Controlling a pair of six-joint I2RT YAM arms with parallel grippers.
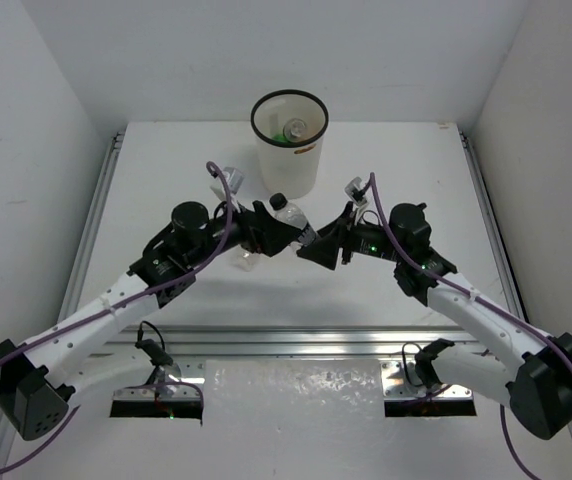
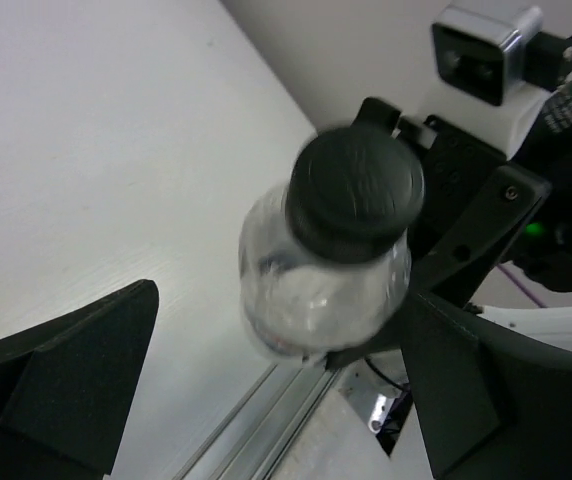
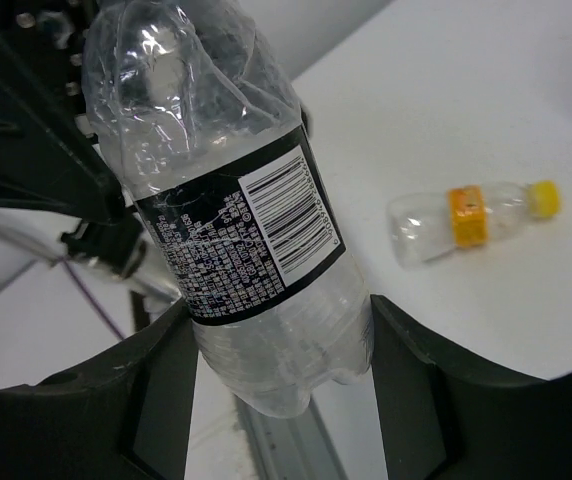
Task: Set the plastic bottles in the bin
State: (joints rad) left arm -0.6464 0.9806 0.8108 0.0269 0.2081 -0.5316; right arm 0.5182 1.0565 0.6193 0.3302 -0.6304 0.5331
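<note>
A clear bottle with a black label and black cap (image 1: 290, 216) hangs above the table between my two grippers. My right gripper (image 1: 313, 246) is shut on its lower body, with both fingers pressed on it in the right wrist view (image 3: 278, 310). My left gripper (image 1: 269, 229) is open around the cap end (image 2: 351, 190), its jaws wider than the bottle. The white bin (image 1: 286, 165) stands behind, with a green bottle (image 1: 294, 128) inside. A clear bottle with a yellow-orange cap (image 3: 471, 215) lies on the table and also shows under the left arm in the top view (image 1: 246, 261).
An aluminium rail (image 1: 296, 340) runs across the near edge of the table, and another rail (image 1: 96, 220) runs along the left side. White walls enclose the table on three sides. The right wrist camera housing (image 2: 484, 45) is close behind the bottle.
</note>
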